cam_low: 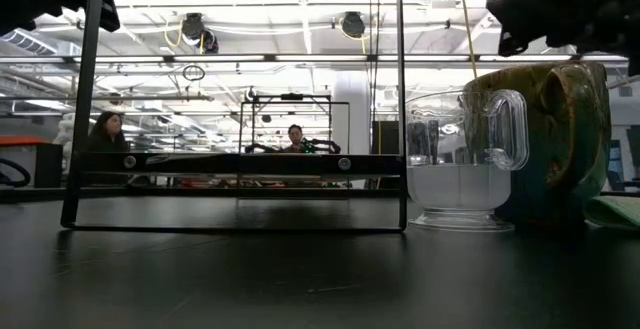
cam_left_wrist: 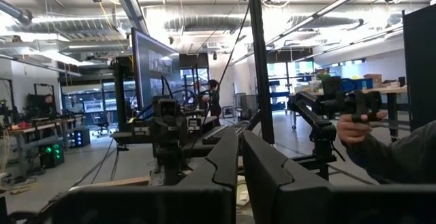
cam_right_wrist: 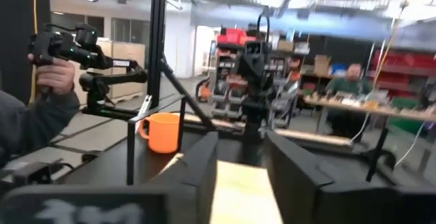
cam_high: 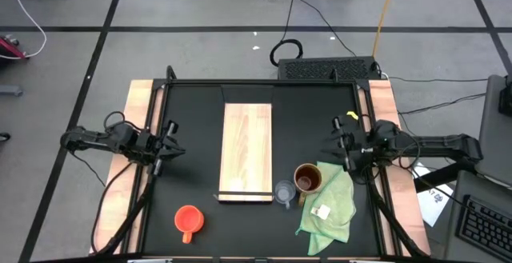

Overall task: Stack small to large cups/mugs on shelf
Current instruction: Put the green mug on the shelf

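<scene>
- Judged as the opening step: found none of the three cups on the shelf [cam_high: 246, 139] and none nested in another.
- Saw the left gripper [cam_high: 170, 147] hovering off the shelf's left long edge, fingers pressed together on nothing.
- Saw the right gripper [cam_high: 341, 148] hovering off the right long edge, fingers spread and empty, facing the board.
- Placed the brown mug [cam_high: 307, 177] and the small glass cup [cam_high: 285, 191] just beside each other near the shelf's front right corner; placed the orange-red mug [cam_high: 189, 220] well apart, front left.
- Reckoned the next move as the right gripper's: swing down toward the brown mug, largest-looking, and seize its rim or handle.
- Noted a light green cloth [cam_high: 330, 205] touching the brown mug, likely to drag along; also the glass cup crowding that mug's left side.
</scene>
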Controlling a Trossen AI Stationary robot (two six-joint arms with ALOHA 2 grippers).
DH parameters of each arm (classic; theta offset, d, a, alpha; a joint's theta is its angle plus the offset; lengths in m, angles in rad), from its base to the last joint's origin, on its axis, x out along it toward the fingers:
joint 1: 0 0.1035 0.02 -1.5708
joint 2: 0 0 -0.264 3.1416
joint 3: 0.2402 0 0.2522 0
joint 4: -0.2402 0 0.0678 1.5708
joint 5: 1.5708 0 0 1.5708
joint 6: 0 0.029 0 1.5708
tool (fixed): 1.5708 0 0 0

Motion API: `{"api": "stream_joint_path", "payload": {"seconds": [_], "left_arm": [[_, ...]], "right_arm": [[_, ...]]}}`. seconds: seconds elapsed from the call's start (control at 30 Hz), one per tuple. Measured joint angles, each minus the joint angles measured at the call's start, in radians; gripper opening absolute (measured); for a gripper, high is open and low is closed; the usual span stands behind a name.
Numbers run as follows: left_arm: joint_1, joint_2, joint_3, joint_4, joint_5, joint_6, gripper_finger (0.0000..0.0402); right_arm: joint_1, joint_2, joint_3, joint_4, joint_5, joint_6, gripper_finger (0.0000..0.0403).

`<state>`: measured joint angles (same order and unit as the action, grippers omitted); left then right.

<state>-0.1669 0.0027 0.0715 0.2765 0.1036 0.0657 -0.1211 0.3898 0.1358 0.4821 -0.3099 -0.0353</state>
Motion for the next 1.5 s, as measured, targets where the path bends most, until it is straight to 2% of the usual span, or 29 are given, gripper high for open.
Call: {"api": "stream_joint_path", "payload": {"seconds": [0.13,0.27,0.4,0.53,0.73,0.87,1.23,1.5], "left_arm": [[0.0,0.0,0.0,-0.013,-0.001,0.001,0.0026],[0.0,0.0,0.0,-0.013,-0.001,0.003,0.0026],[0.0,0.0,0.0,-0.012,-0.027,0.007,0.0026],[0.0,0.0,0.0,-0.012,-0.053,0.008,0.0026],[0.0,0.0,0.0,-0.01,-0.053,0.007,0.0026],[0.0,0.0,0.0,0.0,-0.053,0.007,0.0026],[0.0,0.0,0.0,0.013,-0.053,0.008,0.0026],[0.0,0.0,0.0,0.012,-0.053,0.007,0.0026]], "right_arm": [[0.0,0.084,0.051,-0.003,0.0,0.07,0.0182],[0.001,0.177,0.126,-0.041,-0.001,0.079,0.0222],[0.011,0.254,0.26,-0.233,-0.001,0.057,0.0242],[0.032,0.326,0.387,-0.425,0.023,0.001,0.0249],[0.051,0.34,0.43,-0.452,0.035,0.003,0.0251],[0.05,0.338,0.441,-0.469,0.106,0.067,0.0251],[0.109,0.433,0.666,-0.721,0.105,0.076,0.0252],[0.11,0.439,0.676,-0.727,0.101,0.054,0.0252]]}}
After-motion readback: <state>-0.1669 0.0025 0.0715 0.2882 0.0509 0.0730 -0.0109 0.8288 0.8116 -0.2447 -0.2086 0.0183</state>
